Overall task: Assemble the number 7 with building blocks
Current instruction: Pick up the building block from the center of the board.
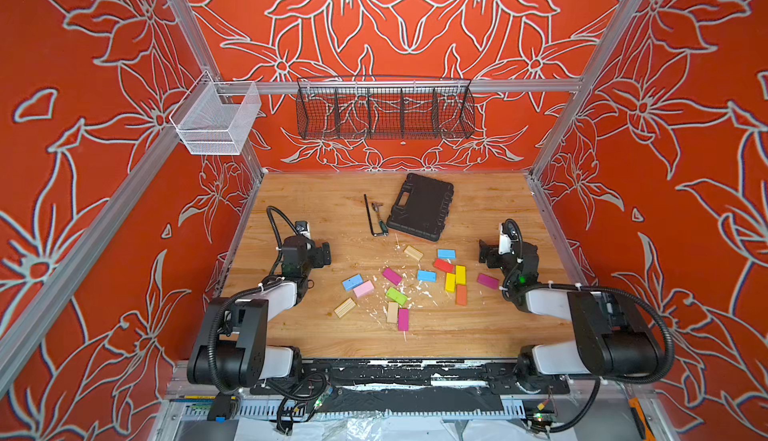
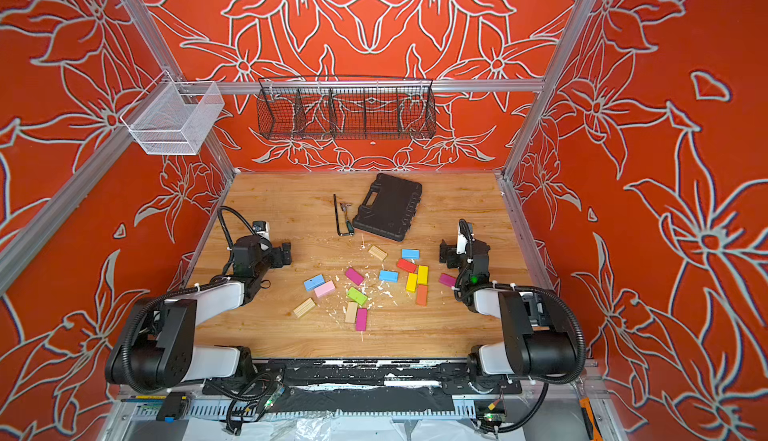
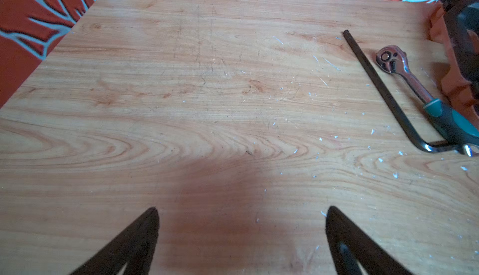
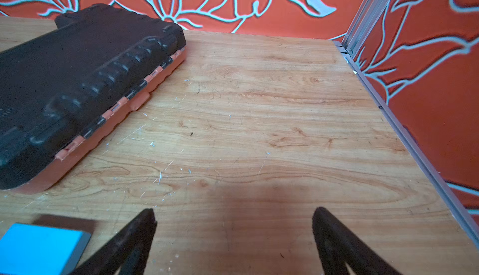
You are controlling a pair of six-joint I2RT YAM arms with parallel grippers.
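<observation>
The left fingers [image 3: 142,234] stood wide apart with nothing between them, above a bare stretch of the desk [image 3: 207,105] on its left side. The right fingers [image 4: 140,234] were spread just as wide and also empty, low over the right side of the desk, with a blue block [image 4: 39,250] lying near them.

Between the two arms, the building blocks [image 1: 426,276] lay flat and scattered across the middle of the desk in no order. Toward the right arm, a red block [image 1: 444,265], two yellow blocks [image 1: 460,275] and an orange block [image 1: 461,294] sat bunched together. A magenta block [image 1: 487,281] lay alone, just beside that arm. Toward the left arm, another blue block [image 1: 352,282] and a pink block [image 1: 363,289] lay side by side.

Farther back lay a hex key [image 1: 369,214] and a ratchet [image 3: 414,87], with a black case [image 1: 420,206] beside them.
</observation>
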